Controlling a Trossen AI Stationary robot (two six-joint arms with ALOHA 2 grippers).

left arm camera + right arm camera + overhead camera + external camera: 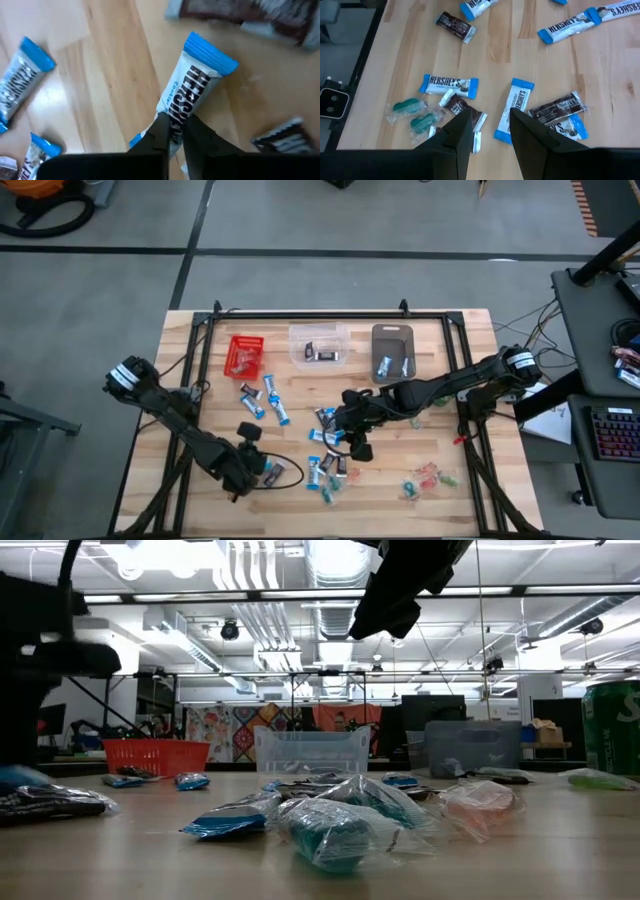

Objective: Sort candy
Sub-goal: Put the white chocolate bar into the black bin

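Many wrapped candies lie loose on the wooden table: blue-and-white bars (265, 400), a mixed pile (330, 470) and small green and red sweets (430, 477). My left gripper (272, 471), at the near left, is shut on one blue-and-white bar (195, 85). Over the middle of the table, above more candy (512, 107), my right gripper (490, 132) hangs open with nothing between its fingers. In the low view it shows as the dark shape at the top (400, 580). My left gripper pinches the blue-and-white bar between its two fingers, close to one end of the wrapper (176, 116). The fingers (160, 135) come steeply from above. The rest of the bar reaches out past the fingertips. Whether its far end (210, 52) rests on the table, I cannot tell.
Three bins stand in a row at the table's far side: a red basket (244, 355), a clear bin (318, 343) with dark candy in it, and a grey bin (392, 348) with blue-and-white bars. A black frame (330, 313) runs around the work area.
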